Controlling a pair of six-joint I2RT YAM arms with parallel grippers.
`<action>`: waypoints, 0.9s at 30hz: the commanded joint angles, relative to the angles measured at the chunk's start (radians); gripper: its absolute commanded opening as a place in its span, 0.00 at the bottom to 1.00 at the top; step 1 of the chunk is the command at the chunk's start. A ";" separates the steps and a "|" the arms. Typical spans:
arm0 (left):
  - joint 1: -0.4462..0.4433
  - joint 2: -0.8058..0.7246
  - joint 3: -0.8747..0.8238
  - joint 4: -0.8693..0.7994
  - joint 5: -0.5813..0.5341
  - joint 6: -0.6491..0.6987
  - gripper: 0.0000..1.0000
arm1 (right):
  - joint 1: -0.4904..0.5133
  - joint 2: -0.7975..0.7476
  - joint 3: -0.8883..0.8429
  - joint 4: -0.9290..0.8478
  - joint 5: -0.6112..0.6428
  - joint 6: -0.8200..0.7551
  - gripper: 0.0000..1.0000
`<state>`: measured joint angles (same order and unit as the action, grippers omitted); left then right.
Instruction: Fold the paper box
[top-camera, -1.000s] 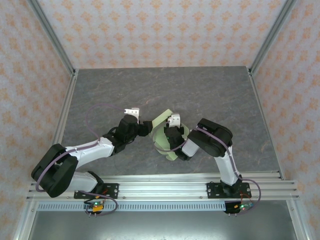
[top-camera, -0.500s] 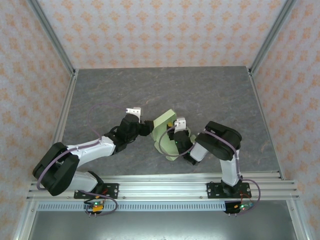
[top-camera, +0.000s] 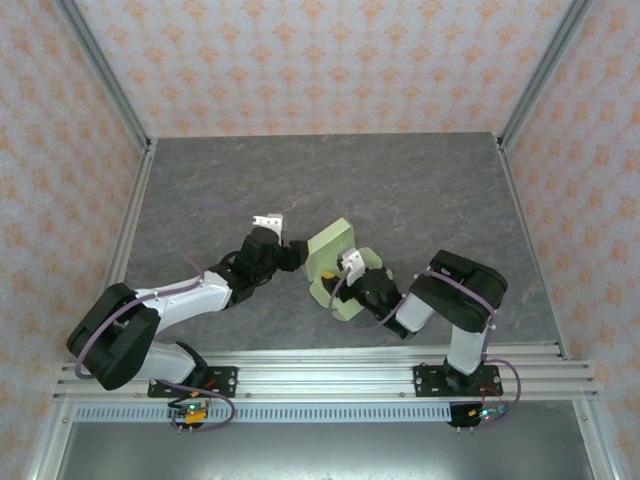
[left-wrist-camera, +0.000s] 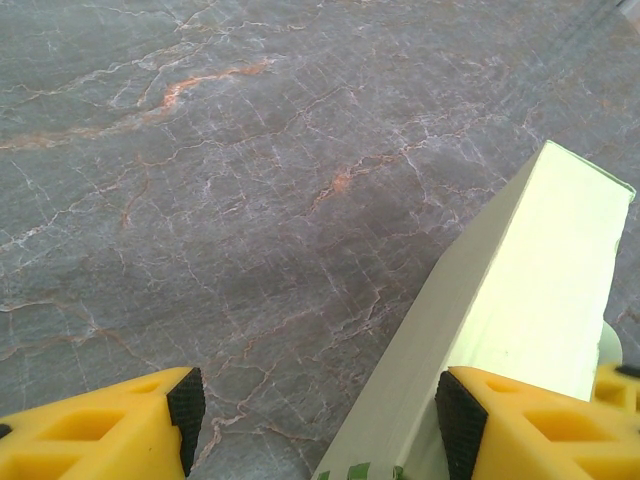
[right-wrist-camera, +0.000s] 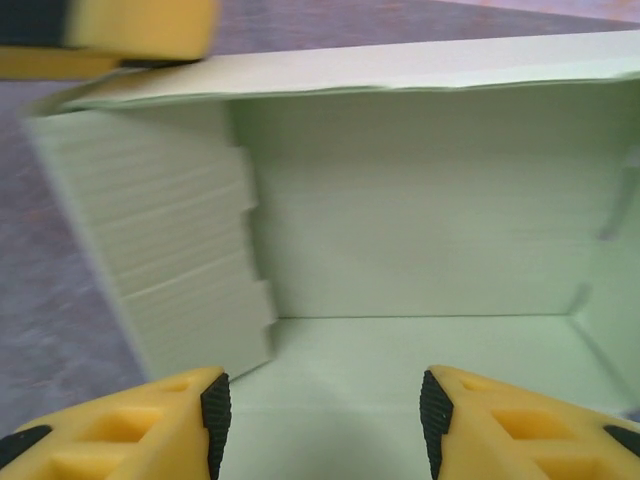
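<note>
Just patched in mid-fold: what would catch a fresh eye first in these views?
The pale yellow-green paper box in the middle of the table stands out, half-formed with one wall upright. Both arms meet at it: the left gripper, open, straddles that wall's edge from the left, and the right gripper, open, looks into the box's interior past a notched side flap.

Left end effector (left-wrist-camera: 312, 425) fingers spread; right end effector (right-wrist-camera: 320, 425) likewise (both arms angled inward).
</note>
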<state>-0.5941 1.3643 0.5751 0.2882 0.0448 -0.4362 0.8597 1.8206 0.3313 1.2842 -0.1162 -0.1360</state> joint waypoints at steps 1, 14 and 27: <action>-0.006 0.015 -0.025 -0.104 0.003 0.024 0.65 | 0.027 0.020 0.044 0.035 -0.132 -0.038 0.55; -0.015 0.012 -0.029 -0.116 0.004 0.015 0.65 | 0.050 0.200 0.226 0.119 -0.031 -0.098 0.45; -0.016 0.036 -0.034 -0.088 0.041 -0.007 0.65 | 0.035 0.320 0.346 0.021 -0.309 -0.162 0.35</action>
<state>-0.5957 1.3663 0.5739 0.2867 0.0406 -0.4465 0.8890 2.0956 0.6312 1.3777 -0.2466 -0.2718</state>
